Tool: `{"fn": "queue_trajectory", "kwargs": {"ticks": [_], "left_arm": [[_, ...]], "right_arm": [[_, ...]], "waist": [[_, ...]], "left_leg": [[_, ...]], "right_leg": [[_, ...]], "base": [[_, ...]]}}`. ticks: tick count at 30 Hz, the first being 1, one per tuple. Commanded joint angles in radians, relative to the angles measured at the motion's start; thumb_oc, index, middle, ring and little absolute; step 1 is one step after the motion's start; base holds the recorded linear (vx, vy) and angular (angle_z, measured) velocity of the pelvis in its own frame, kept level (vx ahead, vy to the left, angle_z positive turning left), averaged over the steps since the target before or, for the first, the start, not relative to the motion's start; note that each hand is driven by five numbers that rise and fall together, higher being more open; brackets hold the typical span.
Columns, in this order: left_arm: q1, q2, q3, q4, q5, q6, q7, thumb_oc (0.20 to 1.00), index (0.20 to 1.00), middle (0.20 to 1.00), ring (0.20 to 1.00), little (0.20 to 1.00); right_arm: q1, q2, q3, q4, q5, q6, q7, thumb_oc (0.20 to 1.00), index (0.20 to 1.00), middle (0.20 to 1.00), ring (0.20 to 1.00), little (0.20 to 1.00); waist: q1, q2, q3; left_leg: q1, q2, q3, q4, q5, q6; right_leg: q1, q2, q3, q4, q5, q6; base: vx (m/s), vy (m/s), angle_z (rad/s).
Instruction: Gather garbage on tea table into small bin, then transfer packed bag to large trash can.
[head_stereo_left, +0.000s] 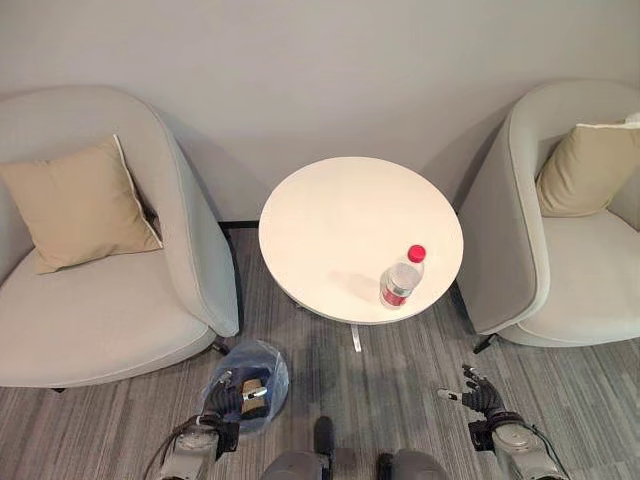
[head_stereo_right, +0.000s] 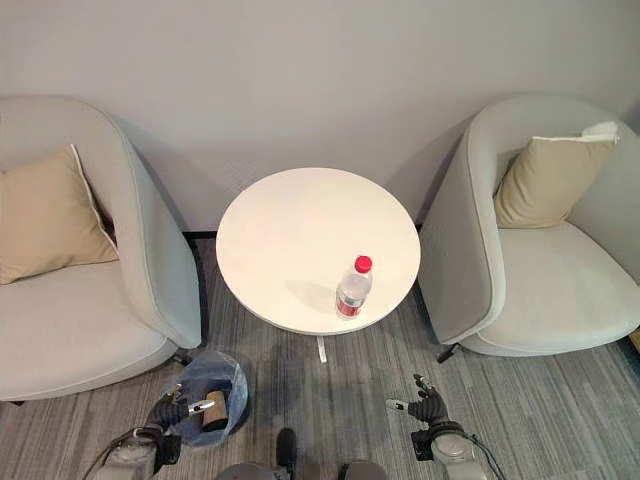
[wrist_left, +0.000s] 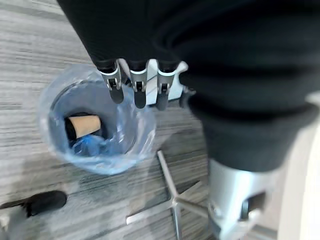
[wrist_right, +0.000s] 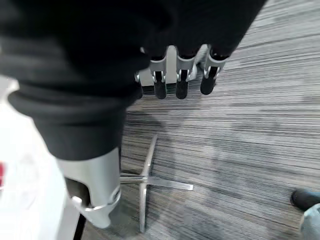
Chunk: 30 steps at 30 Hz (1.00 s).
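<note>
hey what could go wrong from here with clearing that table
The water bottle stands upright near the round table's front edge; a clumsy reach by the right hand could tip it onto the floor. The left hand hovers over the small bin, whose loose bag liner could snag fingers.

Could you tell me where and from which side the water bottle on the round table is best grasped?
Probably around the body of the bottle, near its label, below the red cap. It stands upright near the front edge of the round table, on the robot's right, with nothing beside it. So the right hand, at about the table top's height, could come from the front right, fingers wrapping sideways.
</note>
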Motion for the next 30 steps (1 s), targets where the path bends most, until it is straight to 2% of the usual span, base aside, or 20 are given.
{"fn": "queue_trajectory", "kwargs": {"ticks": [1, 4, 7, 16, 22, 30], "left_arm": [[0.021, -0.015, 0.014, -0.025, 0.035, -0.029, 0.005, 1.000, 1.000, 1.000, 1.000, 1.000], [0.026, -0.015, 0.018, -0.032, 0.040, -0.037, 0.012, 1.000, 1.000, 1.000, 1.000, 1.000], [0.053, -0.023, 0.027, -0.041, 0.058, -0.040, 0.007, 1.000, 1.000, 1.000, 1.000, 1.000], [0.068, -0.035, 0.009, -0.034, 0.078, -0.038, -0.003, 1.000, 1.000, 1.000, 1.000, 1.000], [0.083, -0.045, -0.010, -0.024, 0.079, -0.038, -0.003, 1.000, 1.000, 1.000, 1.000, 1.000], [0.123, -0.046, -0.011, -0.013, 0.070, -0.031, -0.009, 1.000, 1.000, 1.000, 1.000, 1.000]], "right_arm": [[-0.022, -0.050, 0.024, -0.046, -0.038, -0.022, -0.014, 1.000, 1.000, 1.000, 1.000, 1.000], [-0.013, -0.073, 0.028, -0.139, -0.075, -0.030, -0.019, 1.000, 1.000, 1.000, 1.000, 1.000], [0.005, -0.129, 0.032, -0.279, -0.153, -0.047, -0.008, 1.000, 1.000, 1.000, 1.000, 1.000], [-0.047, -0.232, 0.123, -0.448, -0.289, -0.063, 0.031, 1.000, 1.000, 1.000, 1.000, 1.000], [-0.118, -0.203, 0.180, -0.432, -0.284, -0.063, 0.022, 1.000, 1.000, 1.000, 1.000, 1.000], [-0.188, -0.148, 0.184, -0.394, -0.233, -0.055, -0.016, 1.000, 1.000, 1.000, 1.000, 1.000]], "waist": [[-0.008, 0.003, -0.010], [-0.021, -0.007, -0.001], [-0.019, -0.012, -0.018], [-0.003, 0.002, -0.035], [0.015, 0.015, -0.047], [0.061, 0.027, -0.052]], "left_leg": [[-0.014, 0.038, -0.039, 0.103, -0.137, -0.062], [-0.001, 0.037, -0.050, 0.120, -0.148, -0.072], [0.010, 0.046, -0.049, 0.116, -0.145, -0.087], [0.041, 0.073, -0.087, 0.061, -0.113, -0.119], [0.062, 0.076, -0.120, 0.011, -0.088, -0.125], [0.068, 0.066, -0.165, -0.025, -0.072, -0.125]], "right_leg": [[0.055, 0.035, 0.003, -0.196, 0.158, 0.006], [0.062, 0.033, 0.022, -0.241, 0.166, 0.007], [0.107, 0.038, 0.020, -0.288, 0.168, -0.008], [0.179, 0.057, -0.042, -0.358, 0.148, -0.031], [0.214, 0.066, -0.073, -0.384, 0.133, -0.037], [0.231, 0.063, -0.120, -0.401, 0.124, -0.036]], "base": [[0.09, -0.086, -0.11], [0.08, -0.128, 0.11], [0.08, -0.151, 0.20], [0.05, -0.086, 0.16], [0.06, -0.022, 0.18], [0.06, 0.021, 0.25]]}}
